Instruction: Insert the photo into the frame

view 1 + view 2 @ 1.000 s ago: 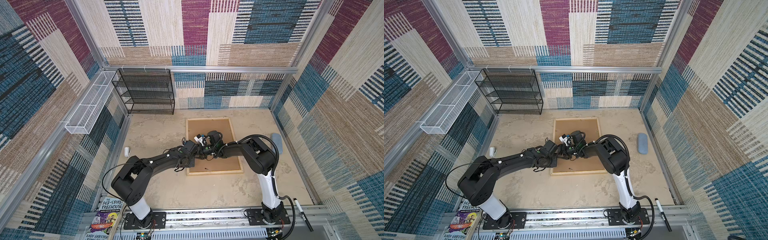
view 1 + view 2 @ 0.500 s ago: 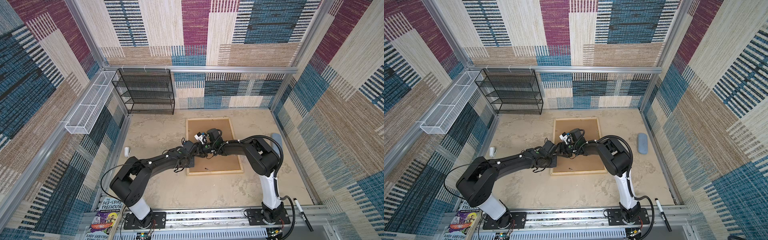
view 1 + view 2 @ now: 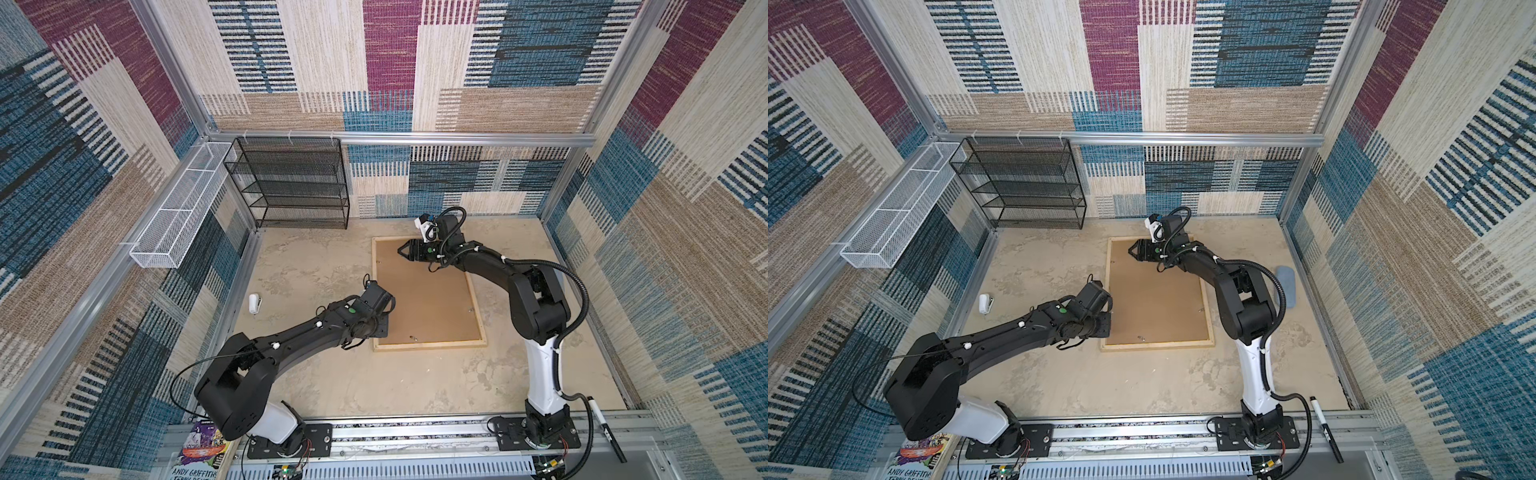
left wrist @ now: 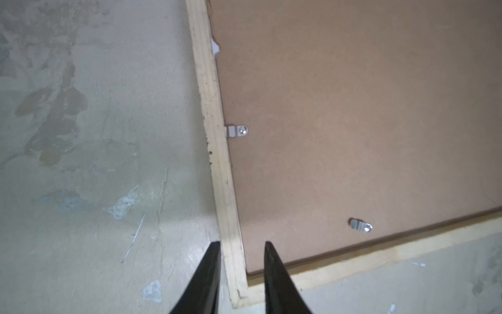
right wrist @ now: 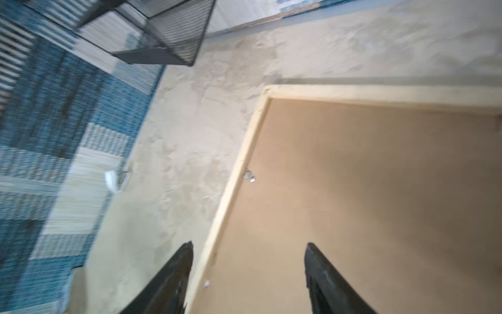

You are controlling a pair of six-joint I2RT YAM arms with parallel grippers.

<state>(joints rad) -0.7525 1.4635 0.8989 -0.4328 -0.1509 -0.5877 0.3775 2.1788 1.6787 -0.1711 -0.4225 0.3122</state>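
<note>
The frame [image 3: 430, 345] [image 3: 1156, 345] lies face down on the table, pale wood rails around a brown backing board [image 3: 424, 299] [image 4: 353, 108]. The photo is hidden. A small white sliver [image 4: 215, 49] peeks out at a notch in the board's edge. My left gripper [image 4: 242, 243] [image 3: 381, 330] is open a little, and its fingers straddle the frame's left rail [image 4: 214, 122] near the front left corner. My right gripper [image 5: 249, 244] [image 3: 401, 251] is wide open and empty. It hangs over the far left part of the board [image 5: 366, 190], near the rail [image 5: 380, 92].
Silver turn clips [image 4: 237, 131] [image 4: 360, 225] sit on the board. A black mesh rack [image 3: 291, 183] stands at the back left, and a white wire basket [image 3: 178, 208] hangs on the left wall. A small white object [image 3: 254, 302] lies left; a grey pad [image 3: 1286, 286] lies right.
The two grippers, close together over the frame's left side earlier, have parted. The right one moved toward the far end and the left one rose a little, opening slightly.
</note>
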